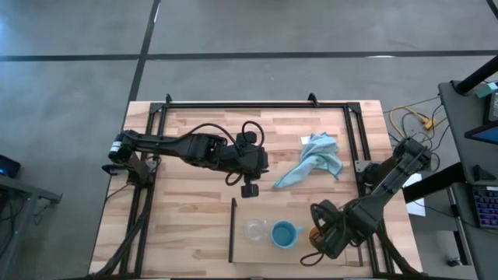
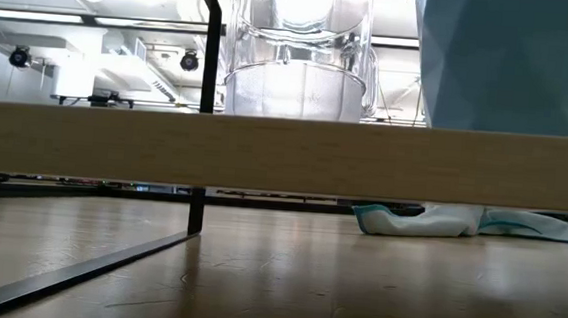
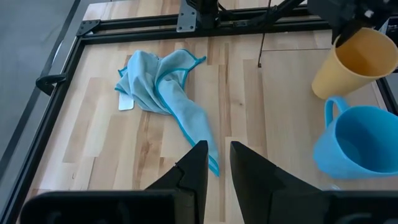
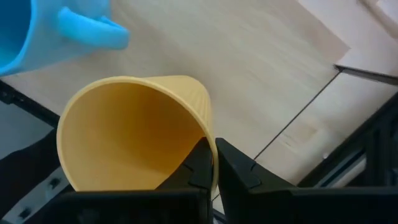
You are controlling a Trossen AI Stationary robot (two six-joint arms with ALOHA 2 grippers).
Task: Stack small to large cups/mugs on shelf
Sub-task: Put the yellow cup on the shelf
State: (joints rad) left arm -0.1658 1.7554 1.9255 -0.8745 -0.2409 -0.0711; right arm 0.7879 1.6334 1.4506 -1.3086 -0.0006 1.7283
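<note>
The yellow-orange cup is in my right gripper, at the table's near right. It also shows in the left wrist view. The light blue mug and the clear cup stand upright side by side near the front edge, to the left of that gripper. They stand just right of the shelf's thin dark rod. My left gripper hovers over mid-table, open by a narrow gap and empty. My right gripper pinches the yellow-orange cup's wall at the rim, one finger inside the cup and one outside. The cup is upright, its mouth turned toward the wrist camera and its base pointing away. It stands on the wood, next to the blue mug's handle.
A light blue cloth lies crumpled on the table's far right part, with a small white piece under its edge. The large black frame rings the tabletop. In the low view a light wooden strip runs below the clear cup and the mug.
</note>
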